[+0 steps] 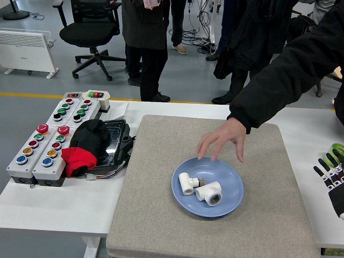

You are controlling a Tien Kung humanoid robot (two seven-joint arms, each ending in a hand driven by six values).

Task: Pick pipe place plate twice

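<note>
White pipe fittings, two of them, both lie inside the blue plate (pixel 232 194): a smaller tee (pixel 188 183) on the left, a larger tee (pixel 210 193) just beside it on the right, open socket facing the camera; plate sits on the grey felt mat (pixel 161 215) covering the middle of the white table (pixel 54 207); robot's right hand (pixel 333 174) is at the right picture edge, over the table beyond the mat, well apart from plate and pipes, fingers spread and holding nothing; a person's hand (pixel 224 138) in a black sleeve (pixel 285 75) reaches in from the top right, fingers splayed downward just above the plate's far rim, not touching the pipes; left side of the table: several grey button boxes (pixel 45 142), a black-and-red cloth (pixel 86 145) on a black tray (pixel 115 141).
</note>
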